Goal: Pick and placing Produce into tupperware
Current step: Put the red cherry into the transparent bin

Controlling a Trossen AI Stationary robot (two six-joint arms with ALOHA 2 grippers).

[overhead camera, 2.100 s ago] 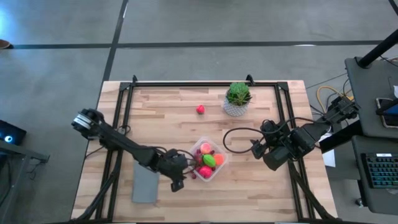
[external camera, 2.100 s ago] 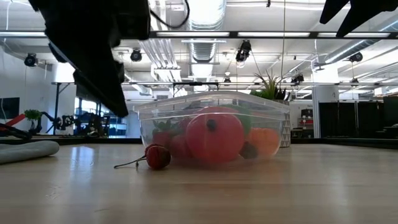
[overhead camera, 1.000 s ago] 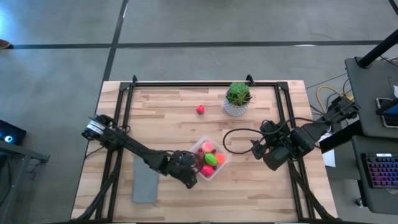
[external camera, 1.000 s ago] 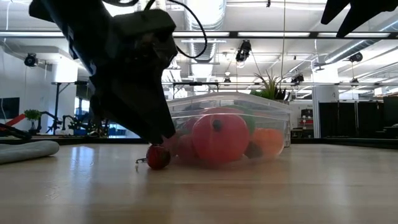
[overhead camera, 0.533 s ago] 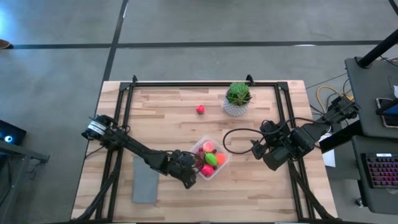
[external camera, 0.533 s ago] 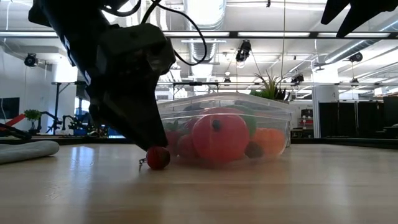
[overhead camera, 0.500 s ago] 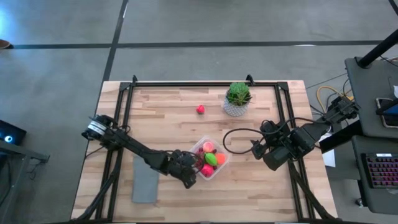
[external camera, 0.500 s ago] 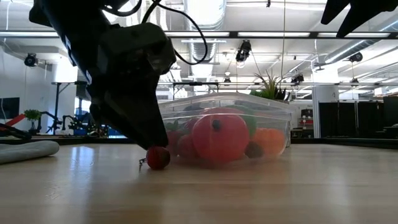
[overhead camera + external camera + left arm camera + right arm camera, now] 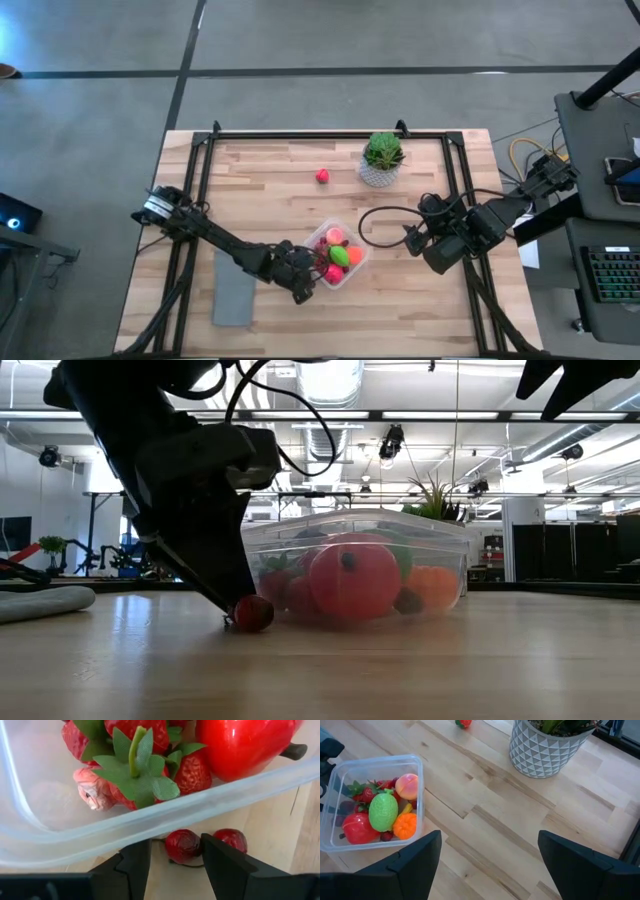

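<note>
The clear tupperware (image 9: 338, 258) stands at the table's middle and holds strawberries, a red piece, a green piece (image 9: 383, 811), an orange piece and a pink piece. Two dark red cherries (image 9: 182, 845) lie on the wood against its near left corner. My left gripper (image 9: 176, 842) is open, slanted down there, with one finger on each side of the nearer cherry (image 9: 253, 613). One red berry (image 9: 322, 176) lies alone toward the far edge. My right gripper (image 9: 487, 865) hangs open, high above the table to the right of the tupperware. My left gripper comes slanting down from the table's left, astride the cherry. One finger (image 9: 220, 862) stands right against the cherry's side (image 9: 198, 845); whether it touches, I cannot tell. The other finger (image 9: 135, 865) stands apart from it. The cherry lies on the table.
A spiky green plant in a white pot (image 9: 381, 160) stands at the far middle right. A flat grey rectangle (image 9: 233, 298) lies near the front left. Black rails (image 9: 200, 180) run along the table's left, far and right sides. Bare wood lies to the right of the tupperware.
My left gripper has rolled about its own axis and its fingertips have come down from just above the cherry to the table beside it. The gap between its fingers has narrowed a little. The cherry has stayed where it was, but the tupperware has shifted slightly to the right.
</note>
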